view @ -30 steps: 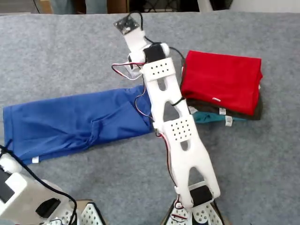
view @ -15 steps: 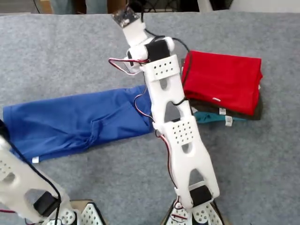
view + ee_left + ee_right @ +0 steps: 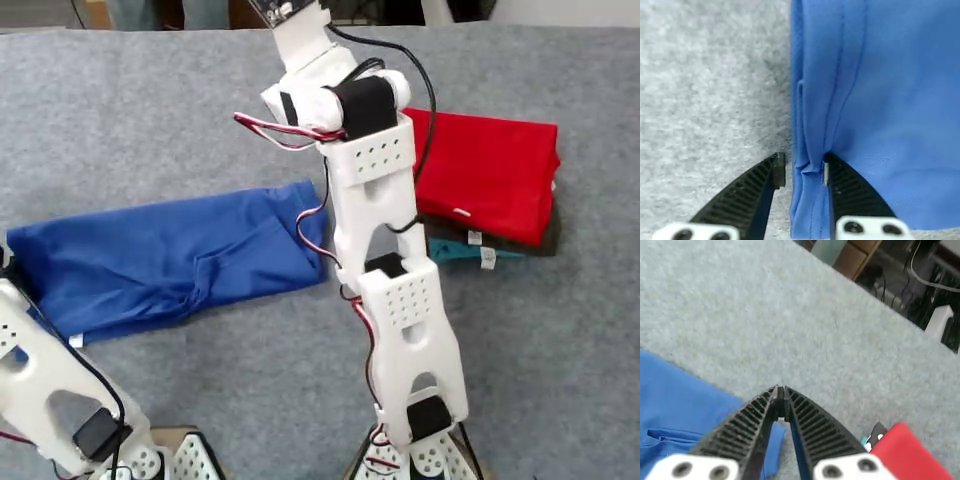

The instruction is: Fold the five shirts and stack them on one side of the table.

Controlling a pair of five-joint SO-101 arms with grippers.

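The left gripper stands part open astride the left edge of the blue shirt, 1 finger on cloth and 1 on the grey table. It should probably pinch the whole doubled edge before lifting. The right gripper, closed on nothing, hovers above the bare table near the shirt's right end. Counted: 4 shirts, 1 blue at left-centre and 3 stacked right, red shirt over dark shirt over teal shirt; 2 arms

A robotics lab or workshop is indicated by the grey felt-covered table on which white arms with exposed wiring are mounted, and by cardboard boxes and loose cables seen behind it at upper right.
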